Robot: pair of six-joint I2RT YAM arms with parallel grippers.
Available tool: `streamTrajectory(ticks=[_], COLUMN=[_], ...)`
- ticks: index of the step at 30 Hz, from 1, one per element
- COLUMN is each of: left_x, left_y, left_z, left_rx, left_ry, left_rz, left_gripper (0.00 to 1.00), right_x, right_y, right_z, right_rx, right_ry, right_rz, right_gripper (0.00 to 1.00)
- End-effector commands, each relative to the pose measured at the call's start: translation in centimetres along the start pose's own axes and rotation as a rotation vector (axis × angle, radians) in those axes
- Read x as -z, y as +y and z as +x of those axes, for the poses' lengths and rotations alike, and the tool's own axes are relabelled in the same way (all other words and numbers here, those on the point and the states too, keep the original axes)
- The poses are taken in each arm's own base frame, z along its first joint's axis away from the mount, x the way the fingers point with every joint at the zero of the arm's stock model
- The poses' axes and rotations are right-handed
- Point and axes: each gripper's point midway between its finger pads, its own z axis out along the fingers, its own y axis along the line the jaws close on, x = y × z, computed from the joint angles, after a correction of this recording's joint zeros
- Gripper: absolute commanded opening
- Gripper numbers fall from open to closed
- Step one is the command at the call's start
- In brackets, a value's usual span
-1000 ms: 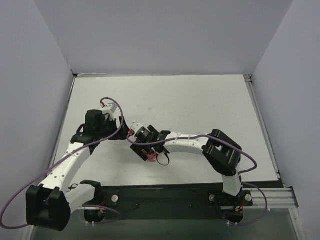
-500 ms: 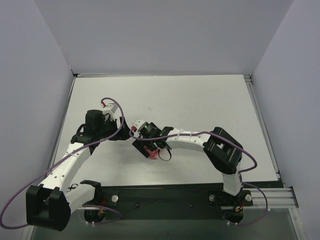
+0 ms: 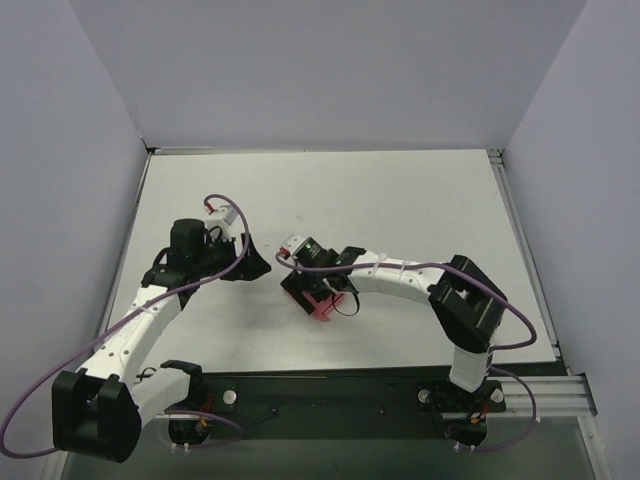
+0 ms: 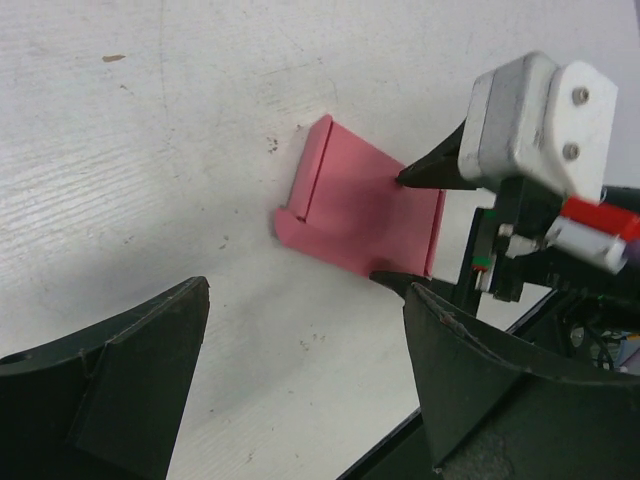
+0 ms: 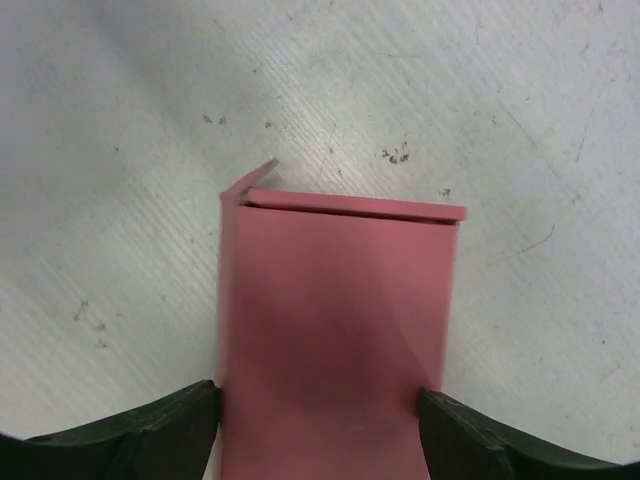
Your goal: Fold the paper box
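Note:
The paper box [image 3: 319, 304] is a pink-red card piece on the table between the two arms. In the right wrist view the paper box [image 5: 335, 320] is a flat rectangle with a folded strip along its far edge and a small flap sticking up at the far left corner. My right gripper [image 5: 320, 432] is shut on it, one finger pressing each long side. My left gripper [image 4: 305, 300] is open and empty, a short way from the box [image 4: 355, 205], to its left. The right gripper [image 3: 312, 290] points toward the left gripper [image 3: 256, 266].
White table [image 3: 400, 200] with grey walls on three sides. A black rail [image 3: 330, 395] with both arm bases runs along the near edge. Purple cables loop along both arms.
My right gripper has swung a little to the right with the paper box and turned it. The left arm has barely moved, so the gap between the grippers is wider.

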Motion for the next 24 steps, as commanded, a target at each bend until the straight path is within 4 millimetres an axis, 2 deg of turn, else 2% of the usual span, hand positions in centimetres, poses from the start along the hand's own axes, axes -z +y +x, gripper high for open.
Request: streamTrajectory(ticks=[1,4,6,7,9,12,13,14,15,16,17,18,22,24], left_x=[0.5,1.0,1.4,1.8,2.0,2.1,2.1,2.0,2.0,1.9,1.8,1.8,1.6,1.6], left_y=[-3.1,-5.5,-6.8,-7.6,-7.9,-7.8,-7.7,-7.6,-7.6,-7.6,-7.6,-7.4,-7.0,-6.9], left_z=[-1.3,-1.5,-1.6,-1.5,-1.7,-1.5,-1.5,-1.3,-1.4,-1.3,-1.3,-1.4,-1.4,-1.4], left_rx=[-0.052,-0.078,-0.097,-0.11,-0.122,-0.132,-0.133,-0.129,-0.13,-0.131,-0.128,-0.127,-0.128,-0.127], left_ry=[-0.054,-0.058,-0.068,-0.066,-0.079,-0.085,-0.084,-0.079,-0.077,-0.074,-0.071,-0.073,-0.074,-0.075], left_rz=[0.161,0.299,0.375,0.419,0.432,0.421,0.415,0.407,0.406,0.406,0.403,0.393,0.362,0.356], left_gripper=[0.88,0.88,0.88,0.88,0.88,0.88,0.88,0.88,0.88,0.88,0.88,0.88,0.88,0.88], right_x=[3.9,5.4,6.6,7.2,7.8,7.5,7.4,7.1,6.5,6.4,6.0,5.8,4.4,3.7], right_y=[0.3,0.2,1.5,1.2,1.0,-0.9,-1.6,-1.2,-2.8,-3.2,-2.1,-3.7,-3.8,-3.1], right_z=[0.3,-0.2,-0.4,-0.6,-0.7,-0.2,-0.1,0.8,1.0,1.0,1.9,1.3,1.7,1.1], right_rx=[-0.097,-0.131,-0.137,-0.154,-0.17,-0.155,-0.139,-0.108,-0.053,-0.022,0.034,0.041,0.076,0.112], right_ry=[0.007,-0.026,-0.047,-0.064,-0.081,-0.089,-0.096,-0.076,-0.088,-0.102,-0.092,-0.125,-0.147,-0.185], right_rz=[-0.174,-0.275,-0.412,-0.442,-0.481,-0.363,-0.304,-0.265,-0.127,-0.059,-0.023,0.104,0.238,0.27], right_gripper=[0.59,0.57,0.56,0.56,0.56,0.66,0.76,0.8,0.82,0.87,0.88,0.89,0.88,0.86])
